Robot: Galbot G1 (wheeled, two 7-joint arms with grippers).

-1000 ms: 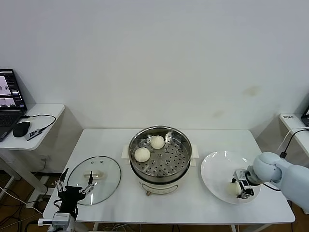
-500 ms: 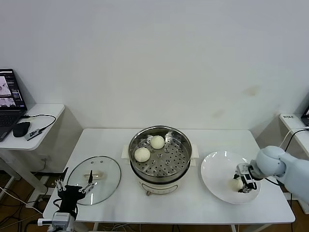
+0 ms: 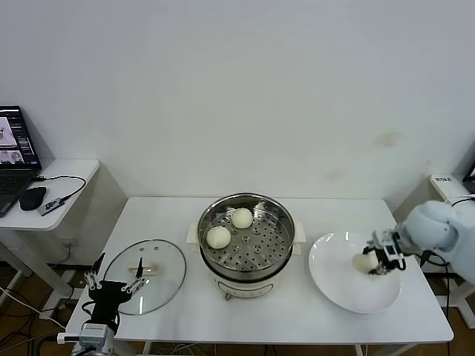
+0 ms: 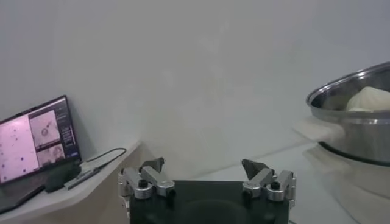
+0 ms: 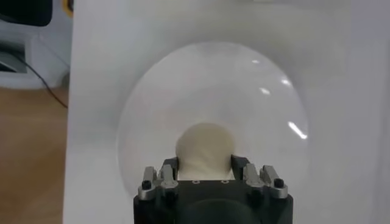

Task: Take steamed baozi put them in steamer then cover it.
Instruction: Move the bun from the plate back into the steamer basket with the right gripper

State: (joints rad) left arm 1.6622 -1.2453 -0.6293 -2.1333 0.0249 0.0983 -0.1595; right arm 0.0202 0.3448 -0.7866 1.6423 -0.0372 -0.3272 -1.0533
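The steel steamer [image 3: 286, 222] stands mid-table with two baozi [image 3: 218, 236] [image 3: 241, 217] on its perforated tray. A third off-white baozi [image 3: 364, 261] [image 5: 205, 146] hangs just above the white plate [image 3: 334, 285] [image 5: 146, 103], and my right gripper [image 3: 370, 262] [image 5: 205, 163] is shut on it, a finger on each side. The glass cover [image 3: 165, 261] lies flat on the table left of the steamer. Just in front of it, my left gripper [image 3: 113, 285] [image 4: 203, 167] is parked open and holds nothing. Its wrist view shows the steamer [image 4: 353, 131] with a bun top [image 4: 370, 98].
A side table at the far left carries a laptop [image 3: 15, 148] [image 4: 36, 137], a mouse [image 3: 33, 197] and a cable. Another small table edge [image 3: 445, 182] shows at the far right. The plate holds nothing else.
My right gripper closed on the baozi at the plate's front and lifted it up and back above the plate. The left arm stayed put.
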